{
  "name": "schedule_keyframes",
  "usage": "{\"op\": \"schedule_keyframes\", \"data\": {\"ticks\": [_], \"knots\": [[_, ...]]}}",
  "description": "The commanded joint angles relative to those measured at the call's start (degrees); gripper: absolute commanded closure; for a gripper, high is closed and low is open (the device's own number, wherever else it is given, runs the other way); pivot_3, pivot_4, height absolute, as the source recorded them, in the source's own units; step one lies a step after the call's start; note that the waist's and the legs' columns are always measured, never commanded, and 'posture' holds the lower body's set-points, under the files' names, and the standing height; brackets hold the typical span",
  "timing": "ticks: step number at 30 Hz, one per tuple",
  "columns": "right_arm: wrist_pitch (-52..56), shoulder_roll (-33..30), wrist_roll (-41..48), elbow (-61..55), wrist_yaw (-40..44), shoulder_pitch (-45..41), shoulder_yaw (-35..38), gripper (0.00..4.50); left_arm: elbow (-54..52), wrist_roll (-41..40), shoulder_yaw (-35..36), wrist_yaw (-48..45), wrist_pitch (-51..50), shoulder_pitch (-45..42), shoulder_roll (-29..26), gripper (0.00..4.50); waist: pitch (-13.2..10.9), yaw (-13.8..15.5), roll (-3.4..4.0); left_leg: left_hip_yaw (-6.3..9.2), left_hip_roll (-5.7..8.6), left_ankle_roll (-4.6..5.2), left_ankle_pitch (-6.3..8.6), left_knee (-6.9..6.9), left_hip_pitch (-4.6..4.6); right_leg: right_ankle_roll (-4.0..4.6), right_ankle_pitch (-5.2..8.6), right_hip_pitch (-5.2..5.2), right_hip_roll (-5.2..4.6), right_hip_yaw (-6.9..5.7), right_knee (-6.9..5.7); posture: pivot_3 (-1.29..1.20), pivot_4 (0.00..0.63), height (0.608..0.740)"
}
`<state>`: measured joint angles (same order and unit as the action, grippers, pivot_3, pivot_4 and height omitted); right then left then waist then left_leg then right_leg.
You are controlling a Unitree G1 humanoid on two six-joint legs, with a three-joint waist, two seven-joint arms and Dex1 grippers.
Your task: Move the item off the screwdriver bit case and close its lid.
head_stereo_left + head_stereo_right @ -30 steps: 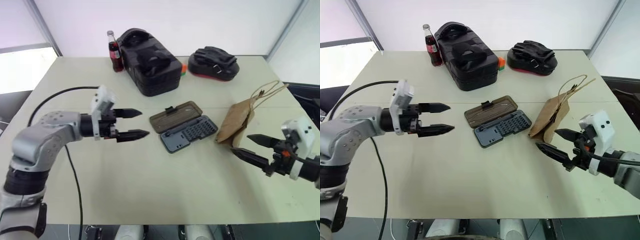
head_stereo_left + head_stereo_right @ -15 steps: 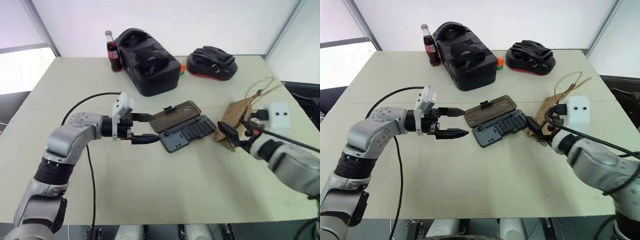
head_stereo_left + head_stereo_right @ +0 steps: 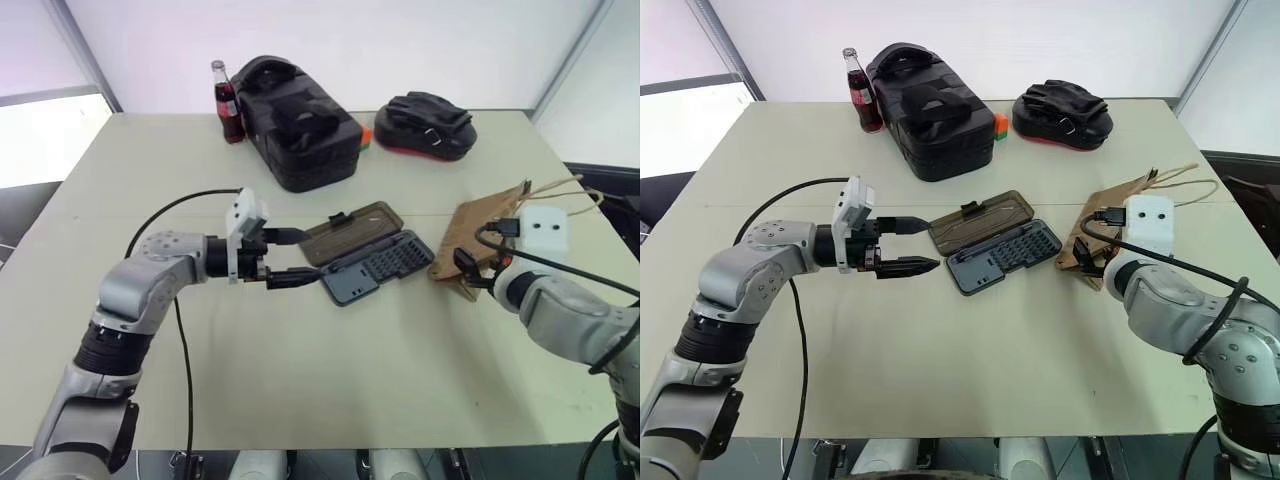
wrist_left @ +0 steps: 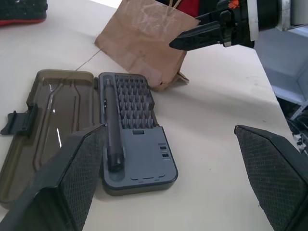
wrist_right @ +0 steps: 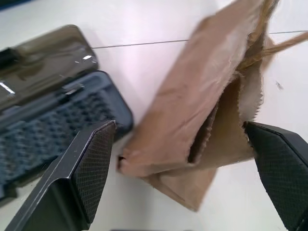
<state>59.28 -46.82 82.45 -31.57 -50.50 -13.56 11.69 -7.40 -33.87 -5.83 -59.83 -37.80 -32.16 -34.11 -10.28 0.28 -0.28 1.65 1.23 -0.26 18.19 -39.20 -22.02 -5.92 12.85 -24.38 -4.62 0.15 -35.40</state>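
The screwdriver bit case (image 3: 378,265) lies open in the middle of the head view on the smooth beige table (image 3: 300,385). Its dark grey moulded base holds a grid of bit sockets and a slim cylindrical driver (image 4: 113,139). The smoky, see-through lid (image 3: 350,232) is folded flat behind it, with its latch tab sticking out.

Just right of the case lies a creased brown paper bag (image 3: 482,232) with twine handles. Its lower corner is right by the case's end (whether they touch is unclear).

The left gripper (image 3: 310,256) hovers at the case's left end with its ribbed black fingers spread moderately. The right gripper (image 5: 179,127) is at the bag's near edge, spread wide and grasping nothing.

In the upper part of the frame stand a glass cola bottle (image 3: 229,100), a bulky black moulded toolbox (image 3: 300,125) and a black padded mitt (image 3: 428,125) with a red rim.
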Motion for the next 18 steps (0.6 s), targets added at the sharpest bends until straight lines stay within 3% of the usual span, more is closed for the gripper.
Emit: {"op": "schedule_keyframes", "data": {"ticks": [1,2,6,7,11,18], "knots": [[0.1,-0.1,-1.9,-0.1,0.4,-1.8,-0.2,0.56,-2.2,-0.1,1.6,0.5,0.9,-0.5,0.1,0.0,0.0,0.0,0.0,0.0,0.0,0.0,0.0,0.0,0.0,0.0,0.0,0.0,0.0,0.0,0.0,0.0,0.15,0.74],[0.2,0.0,-2.2,-0.1,0.5,-2.1,-0.4,0.84,-2.2,-0.1,1.7,0.7,0.9,-0.4,0.0,0.0,0.0,-0.1,0.0,-0.01,0.0,0.0,0.0,0.0,0.0,0.0,0.0,0.0,0.0,0.0,0.0,0.0,0.15,0.74],[0.7,0.5,-2.8,-0.1,1.0,-2.6,-0.6,2.89,-2.4,-0.1,2.1,1.3,0.9,0.0,-0.1,0.0,0.0,0.0,0.0,0.0,0.0,0.0,0.0,0.0,0.0,0.0,0.0,-0.01,0.0,-0.01,0.0,0.0,0.15,0.74],[0.9,0.5,-3.0,-0.1,1.3,-2.7,-0.6,2.89,-2.5,-0.2,2.1,1.4,0.9,0.1,-0.1,0.0,0.0,0.0,0.0,0.0,0.0,0.0,0.0,0.0,0.0,0.0,0.0,-0.01,0.01,-0.01,0.0,0.0,0.15,0.74],[1.3,0.7,-3.6,-0.3,1.8,-3.1,-0.7,4.39,-2.6,-0.4,2.4,1.8,0.7,0.4,-0.1,0.0,0.0,-0.1,0.0,0.0,0.0,0.0,0.0,0.0,0.0,0.0,0.0,-0.01,0.01,-0.01,0.0,0.0,0.15,0.74],[3.7,-1.3,-5.5,-1.5,3.3,-4.4,-0.2,4.45,-2.2,-0.2,2.3,2.2,1.1,0.4,0.2,0.0,0.0,0.0,0.0,0.0,0.0,0.0,0.0,0.0,-0.02,0.0,0.0,-0.02,0.0,-0.01,0.01,0.0,0.15,0.74]]}}
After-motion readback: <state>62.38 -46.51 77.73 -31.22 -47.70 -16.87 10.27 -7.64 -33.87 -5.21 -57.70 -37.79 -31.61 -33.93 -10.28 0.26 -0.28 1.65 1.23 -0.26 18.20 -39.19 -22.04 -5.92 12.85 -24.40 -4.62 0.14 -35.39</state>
